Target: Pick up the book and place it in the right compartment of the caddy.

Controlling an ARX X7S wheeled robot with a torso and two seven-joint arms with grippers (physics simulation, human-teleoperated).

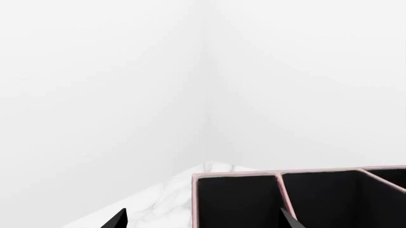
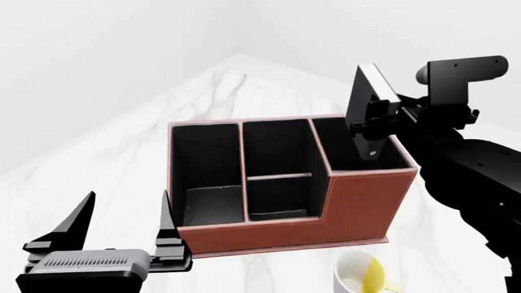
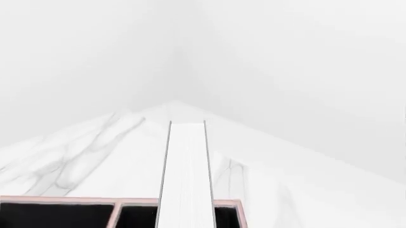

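Placement is underway: right gripper (image 2: 373, 122) is clamping the book (image 2: 363, 101) tilted above the right compartment (image 2: 358, 149) of the caddy (image 2: 358, 207) at right of frame, needing a straight lowering, while left gripper (image 2: 122, 220) is idling open

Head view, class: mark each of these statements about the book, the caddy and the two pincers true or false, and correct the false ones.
1. The right pincer holds the book above the caddy. True.
2. The book already lies inside the right compartment. False: it is held over it, tilted.
3. The left pincer grips the mug. False: it is open and empty, beside the caddy.
4. The mug stands outside the caddy, in front of it. True.
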